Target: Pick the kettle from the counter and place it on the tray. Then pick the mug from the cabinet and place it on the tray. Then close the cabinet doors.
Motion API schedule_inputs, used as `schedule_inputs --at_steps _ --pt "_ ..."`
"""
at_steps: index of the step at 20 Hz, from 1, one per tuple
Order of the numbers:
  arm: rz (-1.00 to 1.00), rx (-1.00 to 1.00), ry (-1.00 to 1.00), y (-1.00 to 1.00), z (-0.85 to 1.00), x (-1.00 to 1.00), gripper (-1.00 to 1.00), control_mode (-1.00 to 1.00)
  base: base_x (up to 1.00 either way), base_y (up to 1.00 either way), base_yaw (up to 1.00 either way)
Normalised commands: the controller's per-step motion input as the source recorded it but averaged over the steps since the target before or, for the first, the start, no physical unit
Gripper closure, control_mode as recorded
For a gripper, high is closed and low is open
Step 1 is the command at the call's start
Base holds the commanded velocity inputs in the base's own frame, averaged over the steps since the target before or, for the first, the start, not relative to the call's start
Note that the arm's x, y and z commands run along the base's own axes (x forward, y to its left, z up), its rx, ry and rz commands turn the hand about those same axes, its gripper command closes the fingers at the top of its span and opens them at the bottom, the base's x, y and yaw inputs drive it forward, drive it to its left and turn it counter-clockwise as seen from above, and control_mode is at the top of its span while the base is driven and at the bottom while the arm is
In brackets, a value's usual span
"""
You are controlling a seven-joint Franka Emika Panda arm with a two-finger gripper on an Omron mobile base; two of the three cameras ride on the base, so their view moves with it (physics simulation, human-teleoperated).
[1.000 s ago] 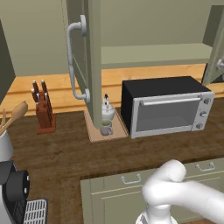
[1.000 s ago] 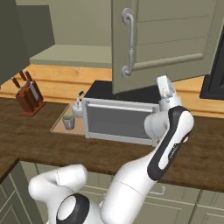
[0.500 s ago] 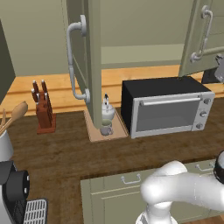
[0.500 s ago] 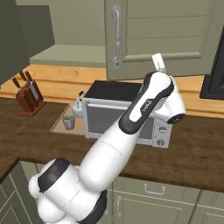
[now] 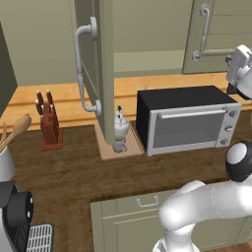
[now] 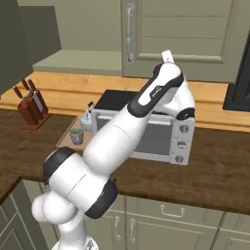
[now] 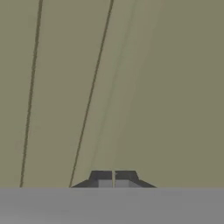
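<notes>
You have the kettle (image 5: pixel 121 124) and mug (image 5: pixel 119 145) both sitting on the tray (image 5: pixel 107 149) on the counter (image 5: pixel 88 172); the right cabinet door (image 6: pixel 185 39) looks shut; the left door (image 5: pixel 105 74) stands open, left to close; your pincer (image 7: pixel 113 179) is closed, empty, against the right door's panel.

A black and silver toaster oven stands against the pale wall (image 5: pixel 39 44). A knife block (image 5: pixel 48 129) sits far left; olive drawers (image 6: pixel 166 222) with small handles run below
</notes>
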Motion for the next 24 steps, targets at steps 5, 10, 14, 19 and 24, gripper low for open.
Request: schedule_inputs --at_steps 5,10,14,19,24 --pt "-0.06 0.00 0.20 0.32 0.00 0.90 1.00 -1.00 0.00 0.00 0.00" --pt "-0.16 0.00 0.17 0.14 0.00 0.75 1.00 -1.00 0.00 0.00 0.00" --pt "-0.15 0.00 0.04 0.19 -0.08 0.61 1.00 -1.00 0.00 0.00 0.00" --pt "-0.15 0.01 -0.15 0.26 -0.17 0.00 1.00 -1.00 0.00 0.00 0.00" --pt "-0.22 0.00 -0.32 0.58 -0.03 -0.83 1.00 -1.00 0.00 0.00 0.00"
